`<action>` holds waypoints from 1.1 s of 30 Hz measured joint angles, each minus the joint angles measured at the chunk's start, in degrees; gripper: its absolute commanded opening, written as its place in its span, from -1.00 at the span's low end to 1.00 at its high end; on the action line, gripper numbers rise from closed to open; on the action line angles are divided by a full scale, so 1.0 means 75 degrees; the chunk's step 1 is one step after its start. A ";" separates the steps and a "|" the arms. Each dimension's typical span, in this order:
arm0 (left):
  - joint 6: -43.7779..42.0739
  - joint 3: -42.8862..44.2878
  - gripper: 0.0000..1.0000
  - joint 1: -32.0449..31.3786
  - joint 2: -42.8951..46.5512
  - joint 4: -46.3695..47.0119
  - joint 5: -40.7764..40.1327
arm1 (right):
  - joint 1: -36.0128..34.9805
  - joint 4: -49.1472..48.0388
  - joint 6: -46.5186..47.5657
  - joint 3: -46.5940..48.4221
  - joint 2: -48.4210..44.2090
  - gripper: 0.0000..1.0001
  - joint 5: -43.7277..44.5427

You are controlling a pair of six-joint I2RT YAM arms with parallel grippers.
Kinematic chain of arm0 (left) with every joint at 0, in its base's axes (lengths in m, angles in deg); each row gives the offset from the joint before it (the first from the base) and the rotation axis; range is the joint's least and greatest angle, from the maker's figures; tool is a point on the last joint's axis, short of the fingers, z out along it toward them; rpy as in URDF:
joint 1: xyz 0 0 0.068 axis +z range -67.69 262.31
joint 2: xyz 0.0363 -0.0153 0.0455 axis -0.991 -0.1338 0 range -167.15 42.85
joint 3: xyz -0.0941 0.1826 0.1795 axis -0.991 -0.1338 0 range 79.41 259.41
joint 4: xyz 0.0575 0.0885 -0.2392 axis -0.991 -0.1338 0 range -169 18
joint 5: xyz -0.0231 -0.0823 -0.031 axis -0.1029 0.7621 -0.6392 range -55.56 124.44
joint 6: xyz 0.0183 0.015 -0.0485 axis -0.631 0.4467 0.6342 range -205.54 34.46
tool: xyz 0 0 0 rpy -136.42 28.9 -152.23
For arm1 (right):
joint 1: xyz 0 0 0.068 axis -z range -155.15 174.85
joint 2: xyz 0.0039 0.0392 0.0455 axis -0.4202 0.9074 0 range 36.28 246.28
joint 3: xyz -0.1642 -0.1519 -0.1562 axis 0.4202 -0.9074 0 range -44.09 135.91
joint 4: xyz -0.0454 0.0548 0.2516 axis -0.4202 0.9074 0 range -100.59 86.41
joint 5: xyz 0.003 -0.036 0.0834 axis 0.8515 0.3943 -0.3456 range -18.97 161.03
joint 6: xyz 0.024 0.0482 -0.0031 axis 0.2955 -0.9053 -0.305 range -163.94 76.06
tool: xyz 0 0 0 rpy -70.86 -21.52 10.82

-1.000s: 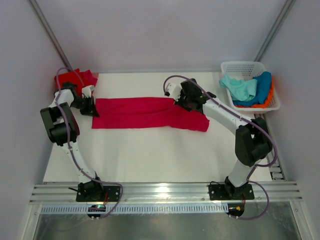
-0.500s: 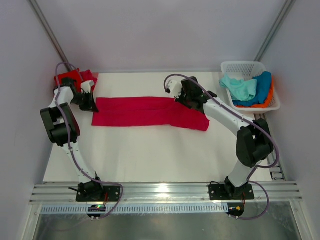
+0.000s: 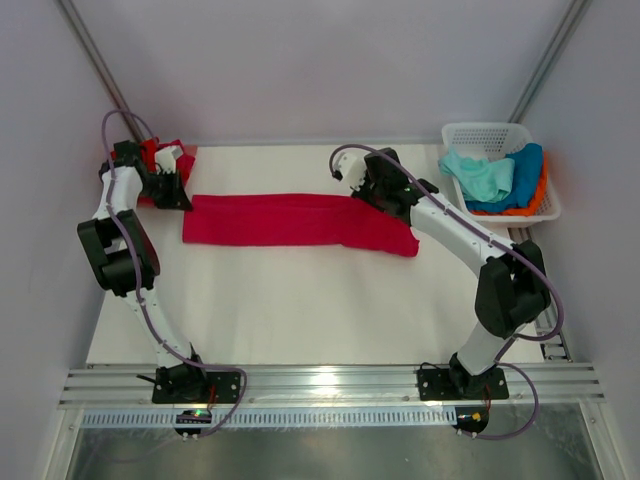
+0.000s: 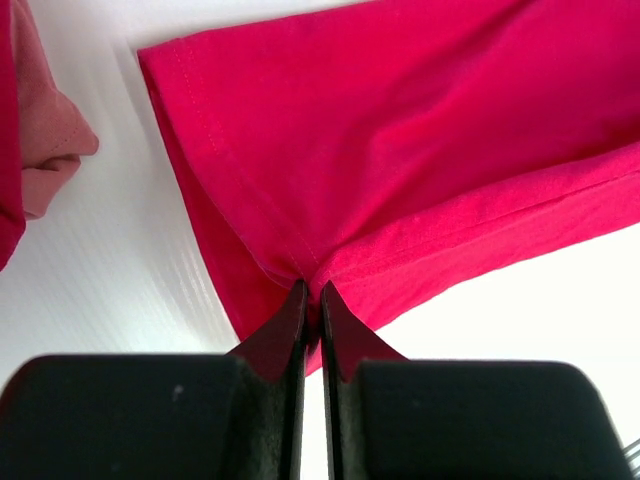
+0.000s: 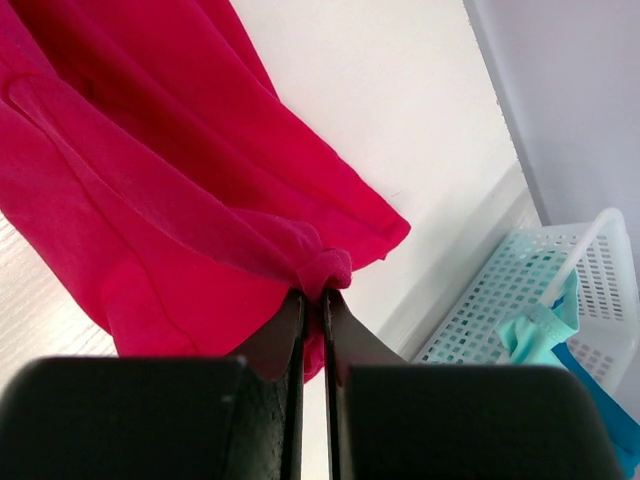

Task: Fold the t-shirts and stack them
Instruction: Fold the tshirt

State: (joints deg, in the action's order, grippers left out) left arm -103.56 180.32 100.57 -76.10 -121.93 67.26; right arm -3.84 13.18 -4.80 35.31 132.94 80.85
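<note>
A crimson-pink t-shirt lies folded into a long band across the far half of the table. My left gripper is shut on its left end; in the left wrist view the crimson-pink t-shirt bunches between the jaws of my left gripper. My right gripper is shut on the shirt's far edge toward the right; in the right wrist view a fold of the crimson-pink t-shirt is pinched at my right gripper. A red t-shirt lies at the far left corner, behind my left gripper.
A white lattice basket at the far right holds mint-green, blue and orange cloth; the basket also shows in the right wrist view. Grey walls close in on three sides. A metal rail runs along the near edge.
Both grippers have pulled their pinched edges of the crimson-pink t-shirt toward the far side. The band now lies narrower and a little farther back. The left arm has swung toward the far left corner.
</note>
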 measured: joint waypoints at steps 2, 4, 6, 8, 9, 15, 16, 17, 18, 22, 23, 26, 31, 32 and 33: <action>0.0047 0.0003 -0.87 0.0000 0.0000 0.0026 0.0003 | 0.0000 -0.0015 0.0003 0.0000 0.0000 -0.94 0.0058; 0.0157 0.0003 -0.86 0.0000 0.0000 0.0087 0.0003 | 0.0009 -0.0076 0.0009 0.0000 0.0000 -0.94 0.0102; 0.0236 0.0006 -0.86 0.0000 0.0000 0.0181 0.0009 | 0.0050 -0.0169 0.0012 0.0000 0.0012 -0.94 0.0137; 0.0353 0.0052 -0.86 0.0000 -0.0003 0.0245 0.0026 | 0.0122 -0.0245 0.0006 0.0026 0.0047 -0.94 0.0169; 0.0385 0.0096 -0.86 0.0000 -0.0003 0.0271 0.0032 | 0.0169 -0.0262 0.0003 0.0064 0.0085 -0.94 0.0187; 0.0612 0.0592 -0.85 -0.0029 -0.0152 0.0551 0.0137 | 0.0519 -0.0408 -0.0041 0.0466 0.0638 -0.94 0.0198; 0.0624 0.0629 -0.83 -0.0035 -0.0181 0.0589 0.0146 | 0.0577 -0.0443 -0.0041 0.0519 0.0752 -0.94 0.0198; 0.0635 0.0705 -0.82 -0.0041 -0.0254 0.0609 0.0169 | 0.0635 -0.0443 -0.0041 0.0580 0.0883 -0.94 0.0198; 0.0664 0.0781 -0.82 -0.0050 -0.0341 0.0629 0.0181 | 0.0682 -0.0446 -0.0041 0.0644 0.1020 -0.94 0.0195; 0.0726 0.1058 -0.81 -0.0093 -0.0758 0.0679 0.0201 | 0.0799 -0.0405 -0.0041 0.0976 0.1609 -0.94 0.0166; 0.0726 0.1128 -0.81 -0.0114 -0.0877 0.0685 0.0201 | 0.0819 -0.0388 -0.0044 0.1067 0.1760 -0.94 0.0152; 0.0720 0.1294 -0.81 -0.0178 -0.1207 0.0676 0.0198 | 0.0868 -0.0358 -0.0041 0.1279 0.2145 -0.94 0.0128; 0.0697 0.1626 -0.79 -0.0303 -0.1676 0.0670 0.0160 | 0.0921 -0.0219 -0.0038 0.1696 0.2652 -0.94 0.0102; 0.0682 0.1676 -0.78 -0.0329 -0.1740 0.0670 0.0137 | 0.0930 -0.0192 -0.0038 0.1816 0.2763 -0.94 0.0099; 0.0662 0.1722 -0.77 -0.0361 -0.1789 0.0670 0.0114 | 0.0938 -0.0187 -0.0038 0.1932 0.2873 -0.94 0.0093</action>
State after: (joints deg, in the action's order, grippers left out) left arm -98.60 193.23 97.86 -89.52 -116.91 68.11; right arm 3.20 11.78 -5.09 49.80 154.50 81.55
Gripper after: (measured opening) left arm 0.108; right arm 0.074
